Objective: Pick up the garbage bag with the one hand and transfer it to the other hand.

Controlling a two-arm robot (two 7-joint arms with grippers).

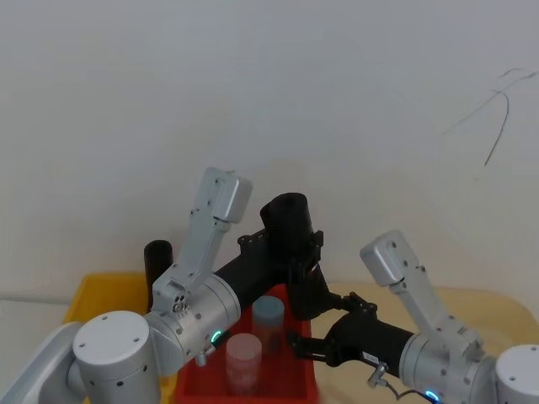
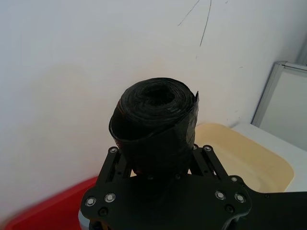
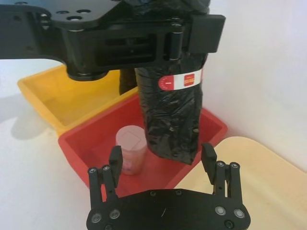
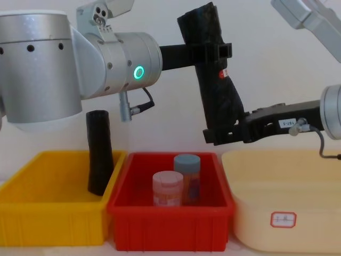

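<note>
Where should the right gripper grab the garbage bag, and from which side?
Grip the garbage bag on its bare lower half, below the label band; the left gripper clamps the upper part. Bring the right gripper from the robot's right, open fingers straddling the tilted roll.

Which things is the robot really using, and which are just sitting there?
In use: labelled bag roll, held up by the left hand; right hand, open at its lower end.
Just sitting: plain black roll in the yellow bin; pink jar and blue jar in the red bin; cream bin.
</note>
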